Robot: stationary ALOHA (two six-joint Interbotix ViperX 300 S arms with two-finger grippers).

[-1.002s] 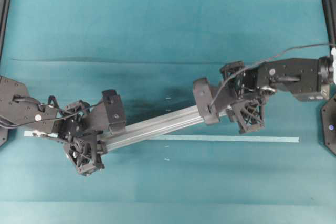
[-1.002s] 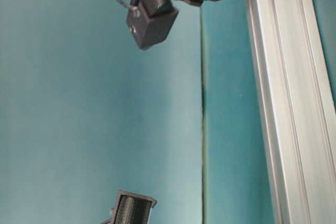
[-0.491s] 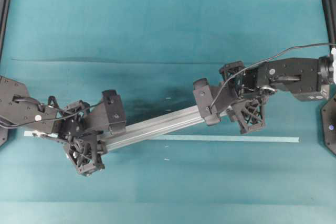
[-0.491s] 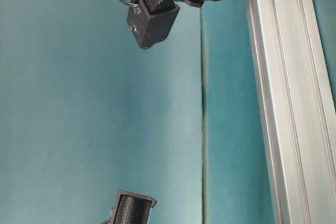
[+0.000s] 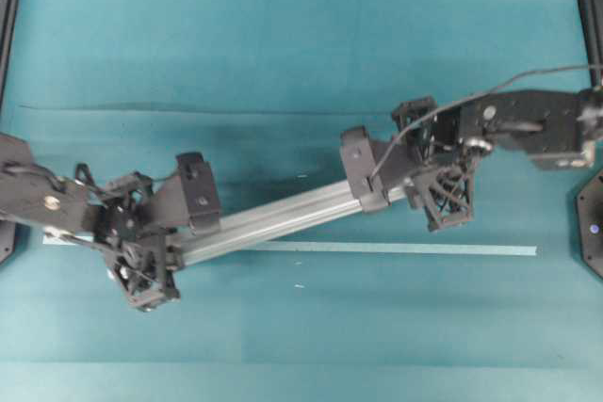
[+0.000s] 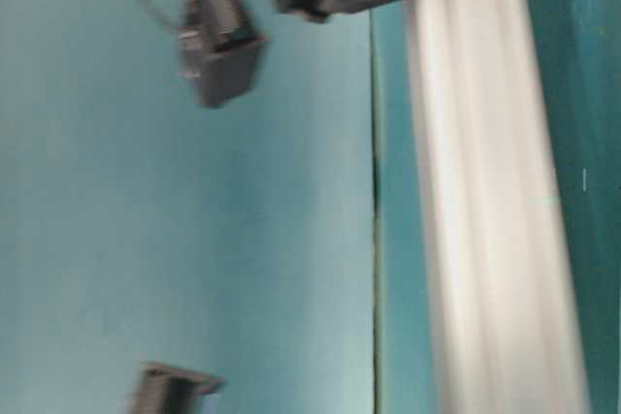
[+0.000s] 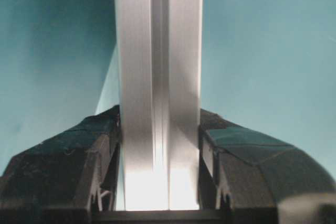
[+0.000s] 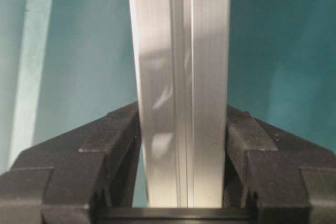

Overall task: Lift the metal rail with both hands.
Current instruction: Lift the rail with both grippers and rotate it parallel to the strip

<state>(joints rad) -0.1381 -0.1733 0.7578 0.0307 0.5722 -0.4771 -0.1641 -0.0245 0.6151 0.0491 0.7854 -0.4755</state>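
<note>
As seen from above, with the tape strip (image 5: pixel 377 249) taken as the landmark:

Left fingers (image 7: pixel 79 166): clamped on opposite side faces of the metal rail (image 5: pixel 283 218); the wrist view shows both pads pressed against the bar with no gap.
Right fingers (image 8: pixel 100 150): likewise clamped on the rail's two side faces, one pad on each side.
Left gripper (image 5: pixel 160 247): grips the rail's left end, over the left end of the tape strip.
Right gripper (image 5: pixel 415 190): grips the rail near its right end, on the far side of the tape strip, just above its right-hand part.
Metal rail: silver grooved bar spanning between the two grippers, running obliquely; its left end crosses the tape strip, its right end lies farther from the strip. A dark shadow lies on the cloth beyond the bar.
Table-level view: the rail (image 6: pixel 495 191) appears as a blurred pale band; contact with the surface cannot be told here.
Tape strip: thin pale band lying flat along the teal table cloth (image 5: pixel 283 44).
Arms: black segments extend outward from each gripper to the left and right edges.
</note>
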